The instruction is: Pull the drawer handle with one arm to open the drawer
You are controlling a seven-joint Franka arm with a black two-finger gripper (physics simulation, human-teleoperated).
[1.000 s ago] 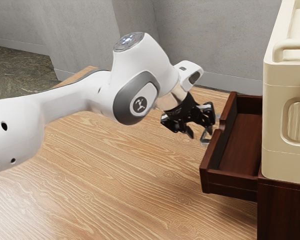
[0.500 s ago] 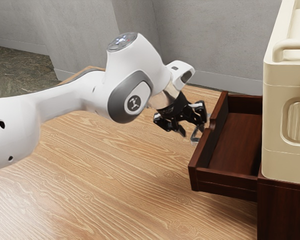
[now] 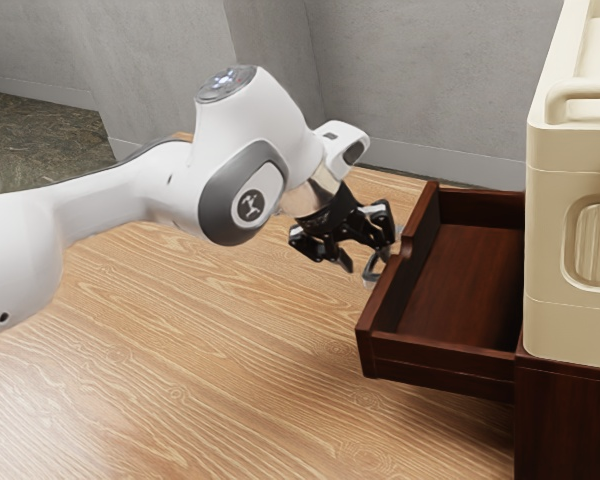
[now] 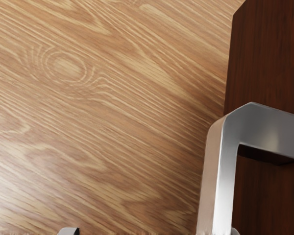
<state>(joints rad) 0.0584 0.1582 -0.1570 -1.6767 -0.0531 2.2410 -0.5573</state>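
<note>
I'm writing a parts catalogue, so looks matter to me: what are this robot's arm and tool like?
The arm has glossy white, rounded shells with small dark holes. A grey oval panel carries a dark round badge with a pale mark. Near the wrist is a shiny silvery band; the two-fingered tool is mostly black.

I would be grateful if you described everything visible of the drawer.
The drawer is a dark reddish-brown, open-topped box, apparently wooden, standing open from its cabinet toward the exterior view's left. Its front has a notched top edge and bears a silvery, metallic-looking bent handle. The open gripper is at the handle; contact is unclear.
</note>
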